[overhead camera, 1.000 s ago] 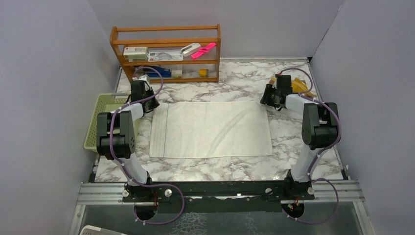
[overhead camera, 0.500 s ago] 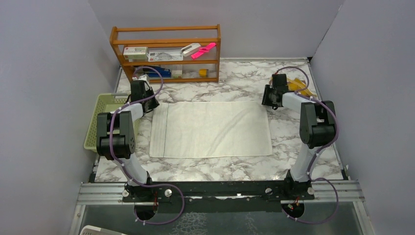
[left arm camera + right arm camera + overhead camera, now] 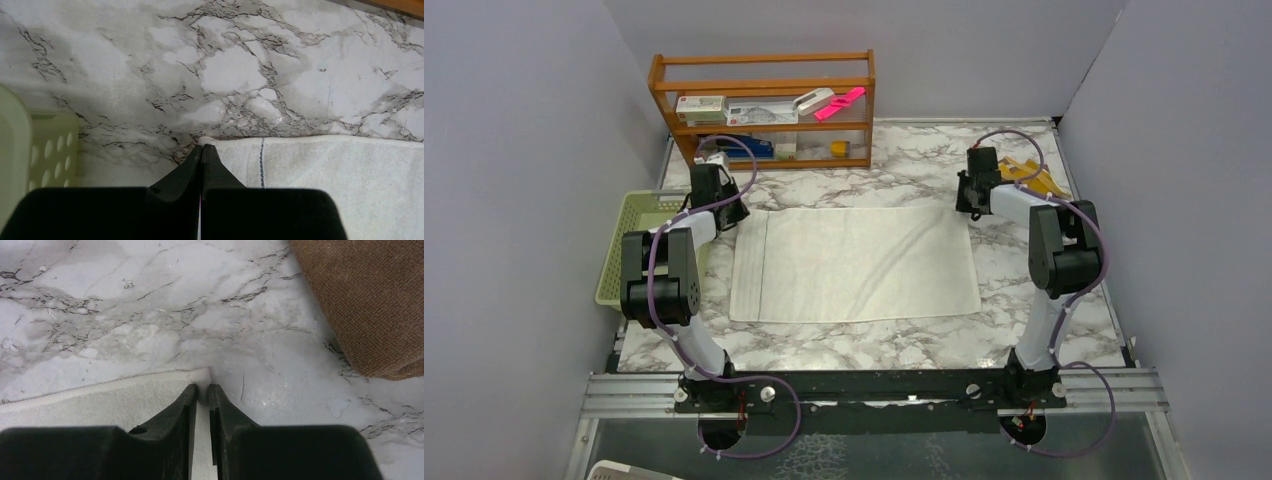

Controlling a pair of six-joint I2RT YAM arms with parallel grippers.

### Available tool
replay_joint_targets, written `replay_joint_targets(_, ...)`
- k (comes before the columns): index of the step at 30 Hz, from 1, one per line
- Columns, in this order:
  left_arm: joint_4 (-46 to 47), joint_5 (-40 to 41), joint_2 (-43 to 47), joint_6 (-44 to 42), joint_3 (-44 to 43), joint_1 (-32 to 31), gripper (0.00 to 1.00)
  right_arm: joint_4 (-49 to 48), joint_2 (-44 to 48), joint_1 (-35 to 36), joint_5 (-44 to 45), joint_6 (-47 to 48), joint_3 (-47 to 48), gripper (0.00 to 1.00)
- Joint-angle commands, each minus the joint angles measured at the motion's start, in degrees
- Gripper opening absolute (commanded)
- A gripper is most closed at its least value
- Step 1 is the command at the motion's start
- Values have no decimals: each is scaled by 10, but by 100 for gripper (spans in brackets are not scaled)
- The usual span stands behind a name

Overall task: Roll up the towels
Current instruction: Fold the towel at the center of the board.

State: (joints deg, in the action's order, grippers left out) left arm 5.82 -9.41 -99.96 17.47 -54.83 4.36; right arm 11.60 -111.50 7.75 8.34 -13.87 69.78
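Observation:
The white towel [image 3: 854, 263] lies spread flat on the marble table. My left gripper [image 3: 730, 213] is shut, with its tips [image 3: 202, 148] resting at the towel's far left corner [image 3: 320, 170]; no cloth shows between the jaws. My right gripper [image 3: 969, 197] stands at the far right corner, its jaws a narrow slit apart [image 3: 202, 388]. The towel's right edge [image 3: 115, 395] runs under that slit, with one finger over cloth and one over marble. A tan-brown folded towel [image 3: 370, 300] lies just right of it, and shows mustard-yellow in the top view [image 3: 1036, 178].
A pale green basket [image 3: 629, 240] sits at the table's left edge, close to my left arm, and its rim shows in the left wrist view [image 3: 20, 165]. A wooden shelf rack [image 3: 764, 110] with small items stands at the back. Grey walls close in both sides.
My right gripper has hardly moved from the towel's far right corner. The left arm and the white towel have not moved.

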Motion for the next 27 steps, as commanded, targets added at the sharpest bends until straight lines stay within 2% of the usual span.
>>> replay_joint_targets(1,3,-3,21,3,6,-3,0,16,-23,0,19,-3,3,10)
replay_joint_targets(2,3,-3,21,4,6,-2,0,15,-22,1,19,-6,3,3)
replay_joint_targets(3,4,-4,21,5,6,-2,0,15,-22,0,20,-10,3,1)
replay_joint_targets(9,20,-16,16,10,1,-6,0,17,-5,-9,34,-25,16,1)
replay_joint_targets(16,70,-15,6,-3,-27,-11,0,-7,12,-57,-22,-57,40,1)
replay_joint_targets(27,140,-71,-54,-46,-115,-12,0,21,-38,-66,-11,-37,179,1)
